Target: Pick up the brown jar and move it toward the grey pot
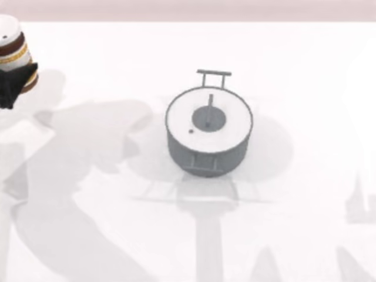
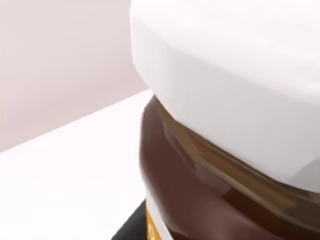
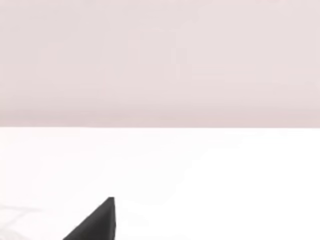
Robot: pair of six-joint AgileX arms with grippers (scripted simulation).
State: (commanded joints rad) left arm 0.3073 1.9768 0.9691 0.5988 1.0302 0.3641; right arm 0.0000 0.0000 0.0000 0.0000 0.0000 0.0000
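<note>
The brown jar (image 1: 13, 44), with its white lid and orange-yellow label, is at the far left of the top view, tilted and held off the table. My left gripper (image 1: 13, 82) is shut on its lower part. In the left wrist view the jar (image 2: 210, 190) fills the picture under its lid (image 2: 240, 75), and one dark finger (image 2: 132, 227) lies against the label. The grey pot (image 1: 182, 150) stands near the table's middle, well to the right of the jar, with its lid on and two wire handles. Only a dark edge of my right gripper (image 3: 97, 222) shows, over bare table.
Arm shadows lie across the white table between the jar and the pot. The table's far edge meets a pale pink wall. My right arm is outside the top view.
</note>
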